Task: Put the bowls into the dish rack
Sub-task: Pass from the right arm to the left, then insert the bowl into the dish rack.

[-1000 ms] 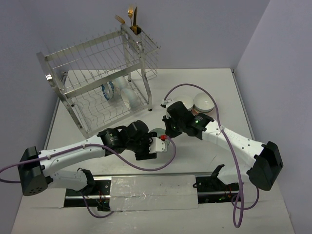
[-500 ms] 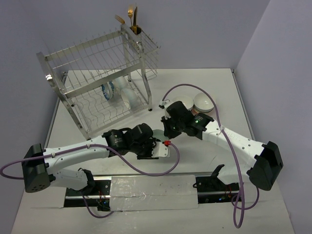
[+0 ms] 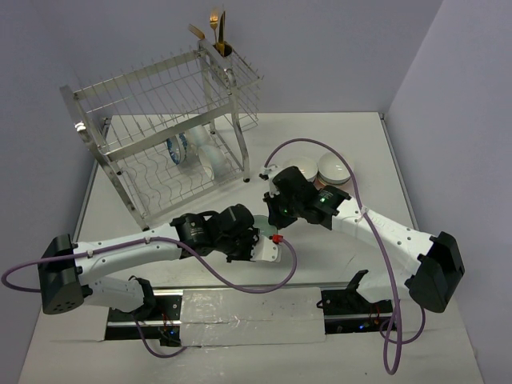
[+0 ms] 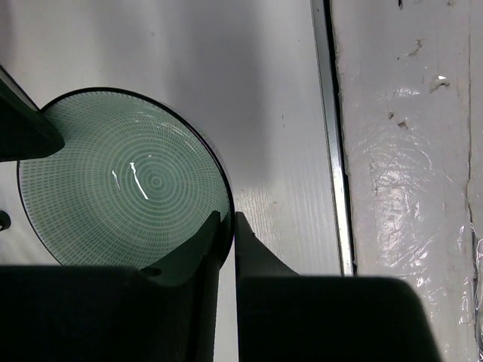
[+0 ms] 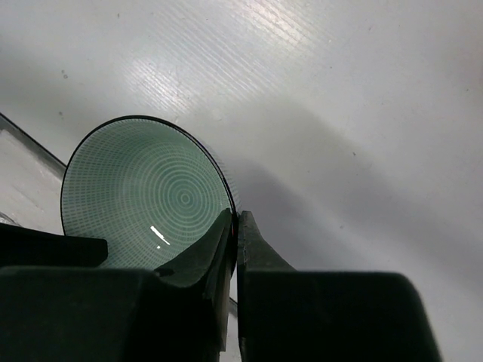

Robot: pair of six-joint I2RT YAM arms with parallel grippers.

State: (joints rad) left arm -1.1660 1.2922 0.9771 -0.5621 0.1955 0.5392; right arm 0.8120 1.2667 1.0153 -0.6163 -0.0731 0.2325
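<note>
**A:** What does the left gripper [image 4: 228, 220] have?

**B:** Its two dark fingers stand narrow, one on each side of the rim of a teal bowl [image 4: 124, 177]. The thin dark rim is nipped between them. In the left wrist view the grip sits at the bowl's lower right edge.

**A:** And the right gripper [image 5: 235, 219]?

**B:** It has the same bowl. In the right wrist view its fingers are pressed almost together on the rim, one inside the bowl and one outside. The grip is again at the bowl's lower right.

**A:** So both grip it at once?

**B:** Yes. In the top view the two grippers meet just below the middle of the frame. Only a sliver of the bowl shows between them. The left arm reaches in from the lower left and the right arm from the lower right.

**A:** What does the bowl look like?

**B:** The inside is pale green with fine concentric rings. It is tilted, with its opening facing each wrist camera. I cannot tell whether it touches the table [image 3: 320, 132].

**A:** Where is the dish rack [image 3: 160, 120]?

**B:** It is in the upper left of the top view, well apart from the grippers. A few bowls [image 3: 200, 148] stand on edge in its lower tier, one blue-patterned and the others white. Gold cutlery [image 3: 218, 28] sticks up from the cutlery cup [image 3: 223, 50] at the rack's top right corner.

**A:** Are there other bowls out on the table?

**B:** More white bowls [image 3: 334, 168] sit right of centre, just behind the right arm. A purple cable crosses in front of them.
</note>
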